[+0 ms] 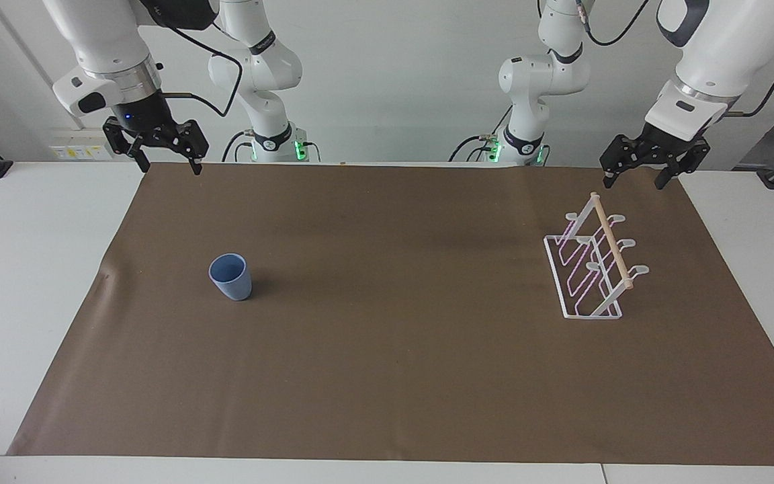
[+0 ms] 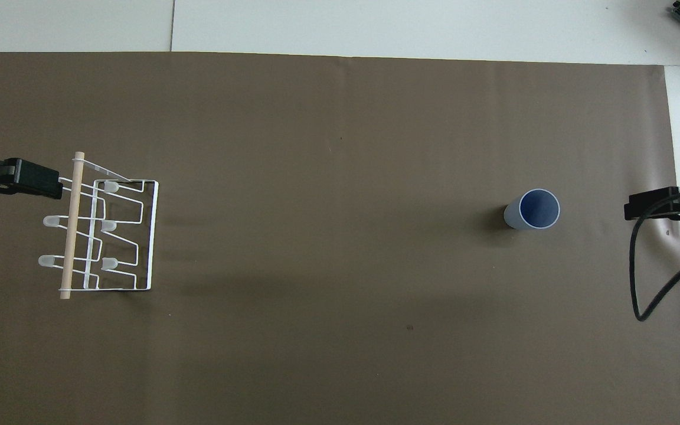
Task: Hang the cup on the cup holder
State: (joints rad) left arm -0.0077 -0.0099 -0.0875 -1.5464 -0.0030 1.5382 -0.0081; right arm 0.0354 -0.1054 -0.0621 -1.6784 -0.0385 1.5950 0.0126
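Right now both arms wait, the right gripper (image 1: 166,156) and left gripper (image 1: 637,176) spread wide, holding nothing. Upright, the cup (image 1: 230,276) stands toward the right arm's end of the brown mat (image 1: 387,376), well apart from the cup holder (image 1: 592,269). Best come straight down, pinching one wall at the rim.

I see the light-blue cup (image 1: 230,276) standing upright, mouth up, on the brown mat toward my right arm's end. The white wire cup holder (image 1: 592,269), wooden dowel on top, stands empty toward my left arm's end, well apart.
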